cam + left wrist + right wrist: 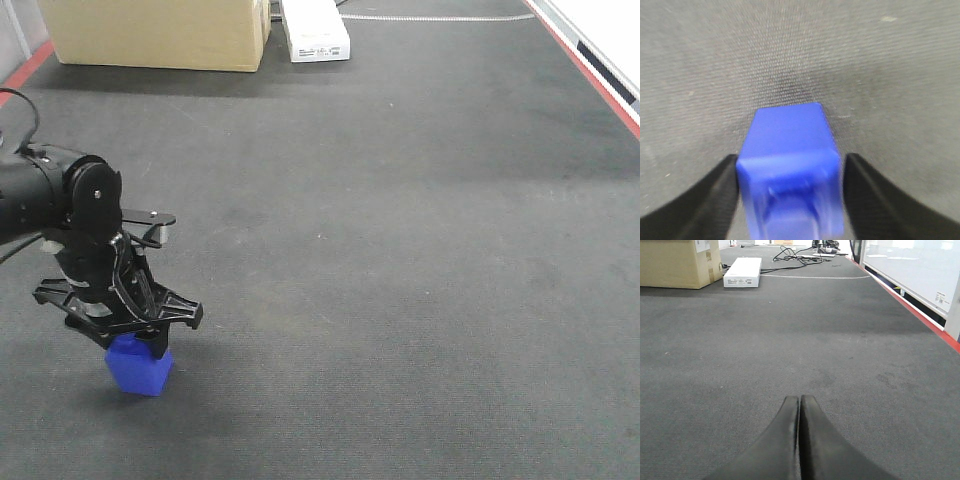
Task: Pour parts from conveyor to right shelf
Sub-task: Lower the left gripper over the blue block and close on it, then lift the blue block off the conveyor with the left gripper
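Observation:
A glossy blue part (141, 368) sits slightly tilted at the lower left of the dark grey conveyor (400, 250). My left gripper (138, 345) reaches down over it. In the left wrist view the blue part (789, 135) fills the gap of the left gripper (791, 157), with the black fingers (715, 195) against its two sides. I cannot tell whether it rests on the belt or hangs just above it. My right gripper (799, 399) is shut on nothing, low over the bare conveyor (800, 340). The right shelf is out of view.
A large tan cardboard box (155, 32) and a flat white carton (315, 30) stand at the belt's far end. Red stripes run along the left edge (28, 68) and right edge (590, 75). A white panel (912, 265) borders the right side. Cables (795, 252) lie beyond the carton.

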You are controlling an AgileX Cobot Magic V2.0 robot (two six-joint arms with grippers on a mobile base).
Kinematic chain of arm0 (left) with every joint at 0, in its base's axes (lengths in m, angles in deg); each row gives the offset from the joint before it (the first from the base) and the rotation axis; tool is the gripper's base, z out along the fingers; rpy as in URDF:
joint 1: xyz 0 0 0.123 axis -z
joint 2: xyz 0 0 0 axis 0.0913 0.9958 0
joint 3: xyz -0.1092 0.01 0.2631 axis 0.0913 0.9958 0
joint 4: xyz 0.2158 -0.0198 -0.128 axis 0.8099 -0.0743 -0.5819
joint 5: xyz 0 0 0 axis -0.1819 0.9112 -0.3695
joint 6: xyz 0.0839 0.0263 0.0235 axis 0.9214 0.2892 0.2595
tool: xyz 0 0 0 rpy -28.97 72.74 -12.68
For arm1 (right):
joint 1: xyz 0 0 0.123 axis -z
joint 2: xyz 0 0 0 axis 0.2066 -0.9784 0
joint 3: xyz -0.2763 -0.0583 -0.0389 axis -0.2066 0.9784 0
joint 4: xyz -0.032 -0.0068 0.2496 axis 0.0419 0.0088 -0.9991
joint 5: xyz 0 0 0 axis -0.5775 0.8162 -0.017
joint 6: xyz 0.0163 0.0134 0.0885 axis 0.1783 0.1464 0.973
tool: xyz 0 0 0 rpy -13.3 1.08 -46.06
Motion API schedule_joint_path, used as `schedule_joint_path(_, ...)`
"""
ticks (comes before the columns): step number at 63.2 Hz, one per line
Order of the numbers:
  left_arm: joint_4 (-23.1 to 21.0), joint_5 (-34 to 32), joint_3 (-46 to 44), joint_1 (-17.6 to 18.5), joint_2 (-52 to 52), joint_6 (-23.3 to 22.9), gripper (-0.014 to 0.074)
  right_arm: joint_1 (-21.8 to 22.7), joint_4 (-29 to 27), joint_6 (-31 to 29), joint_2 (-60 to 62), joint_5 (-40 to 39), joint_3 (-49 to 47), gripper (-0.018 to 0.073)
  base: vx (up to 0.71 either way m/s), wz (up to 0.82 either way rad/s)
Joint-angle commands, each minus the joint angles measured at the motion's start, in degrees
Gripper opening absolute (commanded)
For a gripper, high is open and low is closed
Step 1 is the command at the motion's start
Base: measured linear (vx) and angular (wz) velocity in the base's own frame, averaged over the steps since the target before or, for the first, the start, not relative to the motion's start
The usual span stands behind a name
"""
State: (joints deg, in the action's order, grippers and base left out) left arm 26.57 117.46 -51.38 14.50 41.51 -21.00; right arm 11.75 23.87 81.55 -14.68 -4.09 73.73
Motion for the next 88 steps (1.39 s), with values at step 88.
schedule_joint_path(88,12.0,-33.7,37.9,-0.1,-76.8,-2.1,-0.0006,-0.1,0.3,-0.4,0.6,-4.2,0.8,-0.0009,0.00,0.00)
